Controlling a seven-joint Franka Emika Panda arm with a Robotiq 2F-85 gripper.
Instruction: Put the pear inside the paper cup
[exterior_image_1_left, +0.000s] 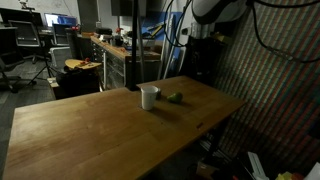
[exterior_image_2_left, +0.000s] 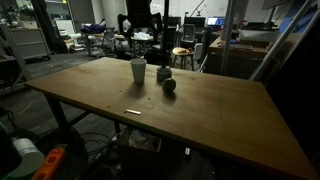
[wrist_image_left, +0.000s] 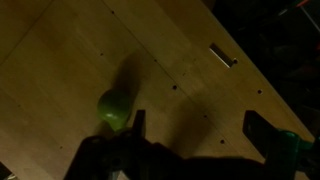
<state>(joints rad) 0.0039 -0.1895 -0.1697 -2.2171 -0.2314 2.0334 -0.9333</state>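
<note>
While the small yellow-green rounded pear (wrist_image_left: 113, 110) lies on the wooden table (exterior_image_1_left: 90, 130) near the white cylindrical paper cup (exterior_image_1_left: 149, 96) (not inside it), the gripper (wrist_image_left: 200, 140) hangs above, jaws spread and empty, so grasping and placing are both left to do.

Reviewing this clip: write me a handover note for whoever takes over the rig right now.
Gripper: open, empty, above the table.
Pear: on the table beside the paper cup, apart from it. In the wrist view it lies just outside one finger, not between the two.
Paper cup: upright.
Done: nothing yet.
Left: centre over the pear, grasp, lift, release into the cup.
</note>
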